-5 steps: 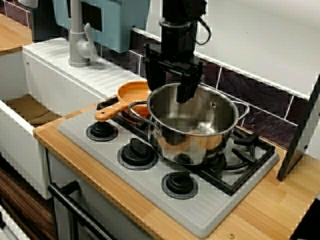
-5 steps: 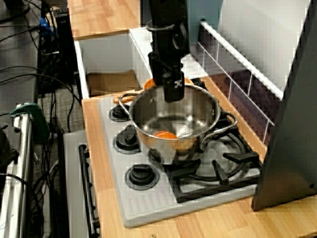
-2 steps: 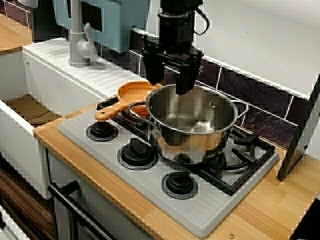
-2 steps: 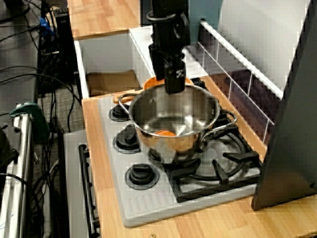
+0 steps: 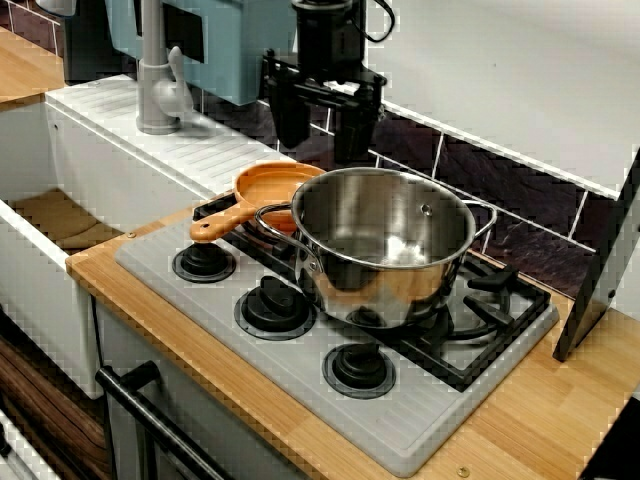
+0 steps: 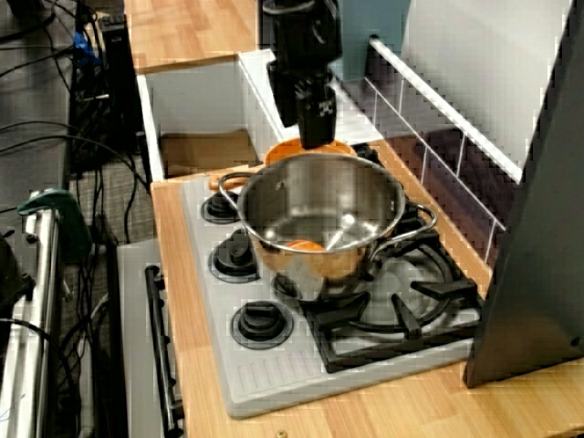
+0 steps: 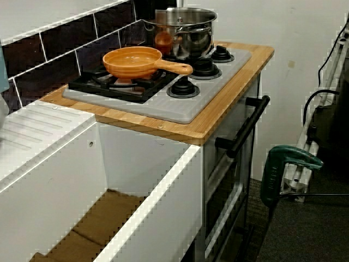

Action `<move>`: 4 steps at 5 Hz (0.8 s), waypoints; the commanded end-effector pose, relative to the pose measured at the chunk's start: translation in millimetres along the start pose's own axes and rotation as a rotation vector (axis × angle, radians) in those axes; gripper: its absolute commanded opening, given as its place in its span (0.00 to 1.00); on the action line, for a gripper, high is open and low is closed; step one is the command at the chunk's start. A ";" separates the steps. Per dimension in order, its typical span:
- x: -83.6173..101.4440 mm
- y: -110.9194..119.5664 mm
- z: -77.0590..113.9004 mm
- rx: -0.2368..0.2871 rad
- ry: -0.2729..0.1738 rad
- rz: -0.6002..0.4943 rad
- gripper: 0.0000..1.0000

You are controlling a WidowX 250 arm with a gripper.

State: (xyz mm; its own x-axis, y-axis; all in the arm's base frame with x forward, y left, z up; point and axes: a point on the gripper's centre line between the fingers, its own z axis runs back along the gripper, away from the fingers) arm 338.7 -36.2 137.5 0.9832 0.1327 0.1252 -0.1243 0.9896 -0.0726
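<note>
In the view from the front, my black gripper (image 5: 322, 138) hangs open and empty above the back left of the stove, between the orange pan (image 5: 272, 184) and the steel pot (image 5: 380, 290), clear of both. The view from the side puts the gripper (image 6: 307, 126) over the pan (image 6: 306, 148), just behind the pot's rim (image 6: 274, 169). Something small and orange (image 6: 306, 245) lies on the pot's bottom; what it is I cannot tell. The low view from the sink shows pan (image 7: 133, 61) and pot (image 7: 182, 33) on the burner grates, and the gripper's fingers at the top edge, by the pot.
A grey faucet (image 5: 155, 80) and white sink basin (image 5: 60, 220) lie left of the stove. Black knobs (image 5: 272, 305) line the front. A dark tiled wall (image 5: 500, 190) runs behind. A slanted grey panel (image 5: 600, 270) stands at the right. An oven handle (image 7: 248, 128) juts out below.
The gripper has risen from just inside the pot's back rim and drifted left toward the sink, staying open. Pot and pan have not moved.
</note>
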 end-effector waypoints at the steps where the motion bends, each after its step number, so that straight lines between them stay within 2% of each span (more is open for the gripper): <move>1: -7.4 32.7 37.1 -0.005 -0.095 0.011 1.00; 2: -12.4 44.5 39.4 0.002 -0.111 0.030 1.00; 3: -8.5 61.2 37.6 0.013 -0.141 0.070 1.00; 4: -5.7 72.9 28.0 0.026 -0.162 0.095 1.00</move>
State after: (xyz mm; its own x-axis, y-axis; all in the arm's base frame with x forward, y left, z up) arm 324.8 33.9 140.1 0.9440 0.2339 0.2329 -0.2248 0.9722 -0.0653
